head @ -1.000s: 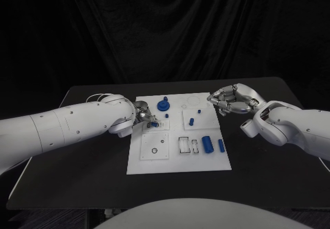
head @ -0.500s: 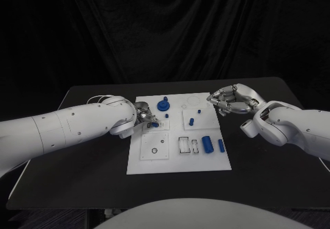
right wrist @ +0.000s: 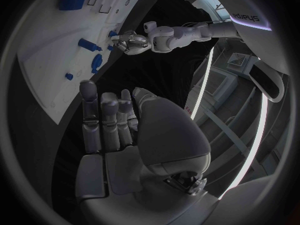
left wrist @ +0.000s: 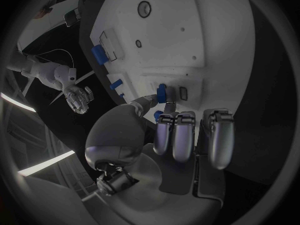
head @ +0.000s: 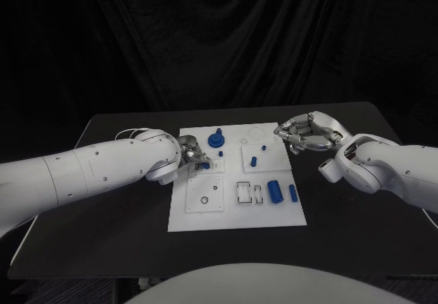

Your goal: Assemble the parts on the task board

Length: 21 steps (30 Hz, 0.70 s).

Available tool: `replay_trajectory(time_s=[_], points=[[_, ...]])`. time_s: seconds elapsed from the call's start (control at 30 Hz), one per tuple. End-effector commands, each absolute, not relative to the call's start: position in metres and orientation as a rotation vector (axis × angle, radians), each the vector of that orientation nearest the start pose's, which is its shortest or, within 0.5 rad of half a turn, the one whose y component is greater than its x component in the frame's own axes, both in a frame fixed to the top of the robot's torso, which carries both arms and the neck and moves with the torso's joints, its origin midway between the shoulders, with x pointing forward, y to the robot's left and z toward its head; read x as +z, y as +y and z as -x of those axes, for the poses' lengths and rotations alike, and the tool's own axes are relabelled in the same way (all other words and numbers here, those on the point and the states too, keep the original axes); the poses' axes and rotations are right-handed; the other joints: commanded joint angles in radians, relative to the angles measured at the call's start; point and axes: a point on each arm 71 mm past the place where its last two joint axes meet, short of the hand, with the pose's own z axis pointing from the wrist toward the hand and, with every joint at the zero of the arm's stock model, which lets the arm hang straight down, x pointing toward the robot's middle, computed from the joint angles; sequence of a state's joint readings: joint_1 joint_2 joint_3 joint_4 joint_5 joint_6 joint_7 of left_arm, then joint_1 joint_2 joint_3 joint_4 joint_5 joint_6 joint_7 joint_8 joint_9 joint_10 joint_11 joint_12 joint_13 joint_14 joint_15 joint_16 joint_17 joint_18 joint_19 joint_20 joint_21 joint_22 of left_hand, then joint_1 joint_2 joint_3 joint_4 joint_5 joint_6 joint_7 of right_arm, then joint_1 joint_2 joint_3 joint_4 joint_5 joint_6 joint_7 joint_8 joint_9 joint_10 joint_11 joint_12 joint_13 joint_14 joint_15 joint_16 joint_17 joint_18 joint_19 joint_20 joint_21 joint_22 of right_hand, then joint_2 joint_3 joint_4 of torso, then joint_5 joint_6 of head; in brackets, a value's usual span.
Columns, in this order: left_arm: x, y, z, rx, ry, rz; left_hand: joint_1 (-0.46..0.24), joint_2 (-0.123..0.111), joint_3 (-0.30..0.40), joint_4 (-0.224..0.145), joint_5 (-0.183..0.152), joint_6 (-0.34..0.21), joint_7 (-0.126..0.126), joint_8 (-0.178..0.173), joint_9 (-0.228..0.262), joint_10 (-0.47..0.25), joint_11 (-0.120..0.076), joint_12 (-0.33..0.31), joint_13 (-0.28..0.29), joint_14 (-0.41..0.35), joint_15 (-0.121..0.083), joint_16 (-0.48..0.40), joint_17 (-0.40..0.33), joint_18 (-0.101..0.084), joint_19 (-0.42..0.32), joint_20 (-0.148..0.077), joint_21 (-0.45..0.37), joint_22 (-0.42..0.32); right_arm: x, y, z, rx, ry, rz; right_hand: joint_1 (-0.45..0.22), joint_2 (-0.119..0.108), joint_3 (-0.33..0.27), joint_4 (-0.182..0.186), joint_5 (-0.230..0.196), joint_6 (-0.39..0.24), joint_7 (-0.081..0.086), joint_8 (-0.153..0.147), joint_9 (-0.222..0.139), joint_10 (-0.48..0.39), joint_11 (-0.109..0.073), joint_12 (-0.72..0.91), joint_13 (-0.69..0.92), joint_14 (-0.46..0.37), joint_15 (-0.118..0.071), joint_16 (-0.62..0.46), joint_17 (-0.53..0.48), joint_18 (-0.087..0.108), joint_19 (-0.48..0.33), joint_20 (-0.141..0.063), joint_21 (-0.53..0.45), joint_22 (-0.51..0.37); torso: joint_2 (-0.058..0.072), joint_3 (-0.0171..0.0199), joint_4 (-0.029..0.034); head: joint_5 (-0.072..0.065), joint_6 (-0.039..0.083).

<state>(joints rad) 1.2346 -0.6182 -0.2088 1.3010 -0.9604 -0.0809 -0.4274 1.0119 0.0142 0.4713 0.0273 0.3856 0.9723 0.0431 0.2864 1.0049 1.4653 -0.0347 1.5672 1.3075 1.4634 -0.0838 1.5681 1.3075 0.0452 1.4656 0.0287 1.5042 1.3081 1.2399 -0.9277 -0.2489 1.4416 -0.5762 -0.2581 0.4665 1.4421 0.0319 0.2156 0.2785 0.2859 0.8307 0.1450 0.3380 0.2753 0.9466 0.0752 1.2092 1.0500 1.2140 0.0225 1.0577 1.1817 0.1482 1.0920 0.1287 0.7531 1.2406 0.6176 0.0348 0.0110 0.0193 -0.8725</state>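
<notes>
The white task board (head: 235, 209) lies in the middle of the black table. At its left edge my left hand (head: 189, 155) pinches a small blue part (head: 204, 166) low over the board. In the left wrist view the thumb and a finger hold this blue part (left wrist: 162, 93) above the board (left wrist: 187, 45). My right hand (head: 309, 133) hovers off the board's far right corner with fingers curled in and nothing in them. The right wrist view shows the same hand (right wrist: 125, 130) holding nothing, beside the board (right wrist: 44, 65).
A low, round blue knobbed part (head: 217, 139) lies at the board's far side. Small blue pegs (head: 264, 148) and a blue piece (head: 254, 161) sit mid-board. A blue cylinder (head: 275, 191) and a blue bar (head: 294, 193) lie at the near right. Bare black table (head: 365, 215) surrounds the board.
</notes>
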Motion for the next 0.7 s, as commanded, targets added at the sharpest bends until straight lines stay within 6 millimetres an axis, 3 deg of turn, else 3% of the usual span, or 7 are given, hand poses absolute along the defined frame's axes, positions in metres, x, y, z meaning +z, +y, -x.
replay_trajectory(time_s=[0.03,0.23,0.33,0.47,0.53,0.7], points=[[-0.2724,0.1706,-0.4973,-0.475,2.259,0.289,0.003,0.010,0.029,-0.023,0.007,0.011,-0.003,-0.005,0.001,0.106,0.002,0.004,0.263,0.107,0.000,0.003,0.263,-0.004,0.000,0.002,-0.004,0.085,-0.2285,-0.2639,-0.4690,1.252,1.690,-0.458,0.007,-0.002,0.006,-0.001,0.003,-0.007,0.002,0.004,-0.001,-0.005,0.003,0.000,-0.001,-0.005,-0.002,-0.005,-0.001,0.017,-0.005,0.001,-0.005,-0.001,0.000,0.0002,0.0000,0.000,0.000],[-0.2727,0.1714,-0.4969,-0.475,2.261,0.289,0.004,0.010,0.032,-0.025,0.012,0.014,-0.004,-0.005,0.002,0.106,0.002,0.004,0.263,0.107,0.000,0.003,0.263,-0.004,0.000,0.001,-0.004,0.085,-0.2286,-0.2650,-0.4690,1.249,1.692,-0.460,0.005,-0.002,0.006,-0.001,0.003,-0.007,0.002,0.004,-0.001,-0.004,0.003,0.001,-0.001,-0.005,-0.002,-0.005,-0.002,0.018,-0.006,0.001,-0.008,-0.002,0.000,0.0003,0.0011,0.002,0.000],[-0.2727,0.1715,-0.4969,-0.476,2.258,0.290,0.004,0.006,0.035,-0.030,0.029,0.027,-0.006,-0.002,0.007,0.106,0.000,0.004,0.263,0.107,-0.001,0.003,0.263,-0.005,0.002,0.000,-0.003,0.088,-0.2289,-0.2650,-0.4690,1.249,1.694,-0.461,0.005,-0.002,0.006,-0.001,0.003,-0.007,0.002,0.004,-0.001,-0.004,0.003,0.001,-0.001,-0.005,-0.002,-0.005,-0.002,0.018,-0.006,0.001,-0.008,-0.002,-0.001,0.0000,0.0008,0.010,0.000],[-0.2725,0.1719,-0.4972,-0.479,2.254,0.292,0.003,0.005,0.036,-0.031,0.030,0.031,-0.008,0.000,0.010,0.106,-0.001,0.004,0.263,0.107,-0.002,0.003,0.263,-0.005,0.003,0.000,-0.003,0.088,-0.2294,-0.2651,-0.4687,1.249,1.695,-0.461,0.005,-0.002,0.006,-0.001,0.003,-0.007,0.002,0.004,-0.001,-0.004,0.003,0.001,-0.001,-0.005,-0.002,-0.005,-0.002,0.018,-0.006,0.001,-0.008,-0.002,0.000,-0.0003,0.0003,0.041,0.000],[-0.2723,0.1723,-0.4974,-0.480,2.249,0.294,0.003,0.004,0.035,-0.032,0.031,0.031,-0.008,0.000,0.011,0.106,-0.001,0.004,0.263,0.107,-0.002,0.003,0.263,-0.005,0.003,0.000,-0.003,0.088,-0.2297,-0.2653,-0.4686,1.249,1.696,-0.462,0.005,-0.002,0.006,-0.001,0.003,-0.007,0.002,0.004,-0.001,-0.004,0.003,0.001,-0.001,-0.005,-0.002,-0.005,-0.002,0.018,-0.006,0.001,-0.008,-0.002,0.000,-0.0008,0.0004,0.065,0.000],[-0.2720,0.1728,-0.4979,-0.486,2.241,0.296,0.003,0.004,0.035,-0.032,0.031,0.031,-0.008,0.000,0.011,0.106,-0.001,0.004,0.263,0.107,-0.002,0.003,0.263,-0.005,0.003,0.000,-0.003,0.089,-0.2300,-0.2659,-0.4685,1.248,1.696,-0.463,0.005,-0.002,0.006,0.000,0.002,-0.008,0.002,0.005,-0.001,-0.006,0.003,0.000,-0.003,-0.006,-0.001,-0.005,-0.002,0.018,-0.007,0.001,-0.010,-0.002,0.001,-0.0013,0.0014,0.095,0.000]])
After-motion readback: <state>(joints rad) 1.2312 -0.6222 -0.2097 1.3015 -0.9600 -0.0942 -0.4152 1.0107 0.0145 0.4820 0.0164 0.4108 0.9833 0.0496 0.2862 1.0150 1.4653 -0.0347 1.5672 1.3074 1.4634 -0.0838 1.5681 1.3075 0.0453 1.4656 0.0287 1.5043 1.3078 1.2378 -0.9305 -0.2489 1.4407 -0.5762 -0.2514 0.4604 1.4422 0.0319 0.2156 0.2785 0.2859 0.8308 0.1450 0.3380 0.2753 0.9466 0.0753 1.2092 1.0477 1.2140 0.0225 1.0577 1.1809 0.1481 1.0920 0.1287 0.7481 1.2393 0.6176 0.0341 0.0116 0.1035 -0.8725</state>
